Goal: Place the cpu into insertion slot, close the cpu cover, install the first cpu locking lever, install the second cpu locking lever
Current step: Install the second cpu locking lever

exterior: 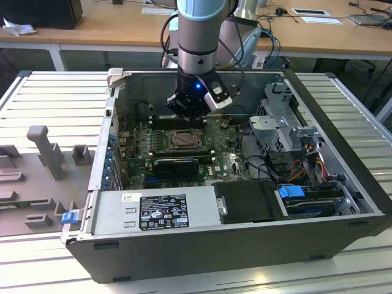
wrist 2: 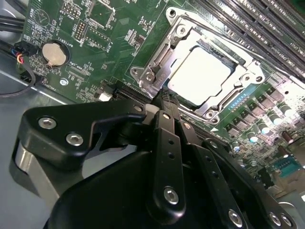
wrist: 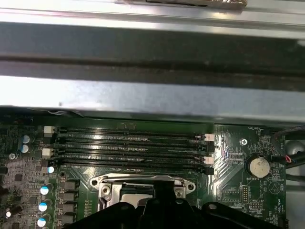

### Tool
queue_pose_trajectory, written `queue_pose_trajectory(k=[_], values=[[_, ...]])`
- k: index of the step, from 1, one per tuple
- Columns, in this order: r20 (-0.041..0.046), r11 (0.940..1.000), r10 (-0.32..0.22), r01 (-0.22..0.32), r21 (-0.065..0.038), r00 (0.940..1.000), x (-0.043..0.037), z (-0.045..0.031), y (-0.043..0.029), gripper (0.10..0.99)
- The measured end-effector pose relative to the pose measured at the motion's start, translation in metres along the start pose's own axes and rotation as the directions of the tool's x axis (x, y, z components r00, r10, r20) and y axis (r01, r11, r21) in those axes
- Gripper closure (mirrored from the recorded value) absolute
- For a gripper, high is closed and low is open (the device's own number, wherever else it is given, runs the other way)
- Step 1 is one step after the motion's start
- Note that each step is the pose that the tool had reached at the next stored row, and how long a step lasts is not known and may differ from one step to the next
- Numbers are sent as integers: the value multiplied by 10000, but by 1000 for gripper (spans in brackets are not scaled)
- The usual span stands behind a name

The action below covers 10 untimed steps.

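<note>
hand (wrist 2: 164,102) closed, empty, its tip hiding the cpu cover (wrist 2: 159,64) edge.

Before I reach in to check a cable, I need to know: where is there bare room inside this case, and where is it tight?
Free: the ribbed table outside the computer case, beside the grey fixture. Flat bare surface: the power supply top. Crowded: around the cpu under its cpu cover, where the gripper hangs close, and the cabled drive bays on the exterior view's right.
</note>
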State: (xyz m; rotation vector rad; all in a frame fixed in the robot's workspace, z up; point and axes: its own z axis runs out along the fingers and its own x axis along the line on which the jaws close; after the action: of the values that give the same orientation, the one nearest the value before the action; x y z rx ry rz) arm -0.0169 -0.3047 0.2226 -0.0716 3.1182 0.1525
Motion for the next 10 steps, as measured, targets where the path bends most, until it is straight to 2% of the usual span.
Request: queue_pose_trajectory(k=[2, 4, 5, 10], values=[[-2, 10000, 0, 0, 3, 10000, 0, -12, -3, 980], [-1, 10000, 0, 0, 1, 10000, -2, -109, 6, 980], [-2, 10000, 0, 0, 3, 10000, -2, -126, 7, 980], [-1, 10000, -1, 1, 2, 10000, 0, -137, -50, 980]])
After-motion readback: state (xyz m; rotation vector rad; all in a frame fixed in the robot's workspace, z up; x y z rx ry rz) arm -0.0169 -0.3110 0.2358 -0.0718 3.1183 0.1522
